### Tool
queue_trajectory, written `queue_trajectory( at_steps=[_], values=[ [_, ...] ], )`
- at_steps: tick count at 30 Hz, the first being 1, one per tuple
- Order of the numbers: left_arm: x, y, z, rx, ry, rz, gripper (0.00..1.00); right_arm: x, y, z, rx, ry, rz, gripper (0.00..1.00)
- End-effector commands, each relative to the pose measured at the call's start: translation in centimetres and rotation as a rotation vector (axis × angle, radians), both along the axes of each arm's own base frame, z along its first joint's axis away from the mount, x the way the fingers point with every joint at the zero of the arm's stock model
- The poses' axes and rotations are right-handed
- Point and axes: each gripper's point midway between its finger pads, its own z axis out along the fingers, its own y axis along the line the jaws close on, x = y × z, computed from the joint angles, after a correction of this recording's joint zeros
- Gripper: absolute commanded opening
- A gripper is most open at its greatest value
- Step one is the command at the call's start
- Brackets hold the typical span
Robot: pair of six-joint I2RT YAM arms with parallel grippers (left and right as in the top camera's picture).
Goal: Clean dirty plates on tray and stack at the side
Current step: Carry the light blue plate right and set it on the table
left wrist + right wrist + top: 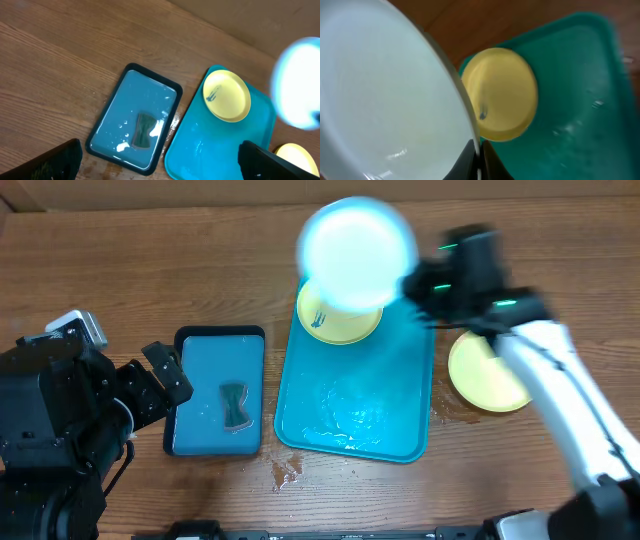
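Your right tool [415, 280] pinches the white plate [357, 252] by its rim; carry it level toward the yellow plate [487, 372] on the bench [150, 270]; left tool [165, 380] hangs spread.

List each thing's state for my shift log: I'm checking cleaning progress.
White plate: raised over the tray, rim pinched by right end effector.
Yellow plate on tray: dark smear, not yet clean.
Yellow plate beside tray: on table, looks clean.
Teal tray: wet.
Small tray: wet, holds dark sponge.
Left end effector: open, empty.
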Motion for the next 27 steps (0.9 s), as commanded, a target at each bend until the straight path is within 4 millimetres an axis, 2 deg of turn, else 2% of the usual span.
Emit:
queue_trajectory(
  at_steps=[1,3,6,8,11,16,18,19,20,23,27],
  values=[
    [0.0,0.0,0.4,0.011,-0.011,-0.013,1.00,-1.5,-7.2,-1.0,-0.039,0.093,-0.096,0.04],
    [0.0,0.0,0.4,0.011,-0.011,-0.013,1.00,-3.7,-13.2,-3.9,-0.159,0.248,-0.266,0.04],
    [0.0,0.0,0.4,0.011,-0.011,-0.013,1.00,-7.7,-19.7,-7.4,-0.288,0.449,-0.440,0.04],
    [0.0,0.0,0.4,0.011,-0.011,-0.013,1.00,-9.9,-21.7,-8.9,-0.307,0.542,-0.494,0.04],
    [0.0,0.0,0.4,0.011,-0.011,-0.013,1.00,-12.4,-23.1,-11.2,-0.285,0.634,-0.539,0.04],
    [0.0,0.0,0.4,0.011,-0.011,-0.013,1.00,-14.3,-23.2,-14.2,-0.276,0.684,-0.554,0.04],
    [0.0,0.0,0.4,0.011,-0.011,-0.013,1.00,-14.3,-22.9,-14.7,-0.269,0.684,-0.537,0.04],
    [0.0,0.0,0.4,0.011,-0.011,-0.013,1.00,-14.1,-22.5,-14.6,-0.258,0.678,-0.515,0.08],
    [0.0,0.0,0.4,0.011,-0.011,-0.013,1.00,-13.6,-21.9,-14.4,-0.234,0.658,-0.479,0.17],
    [0.0,0.0,0.4,0.011,-0.011,-0.013,1.00,-10.6,-18.0,-11.9,-0.110,0.495,-0.179,0.43],
    [0.0,0.0,0.4,0.011,-0.011,-0.013,1.00,-8.3,-14.6,-7.1,-0.091,0.364,-0.001,0.50]
  ],
)
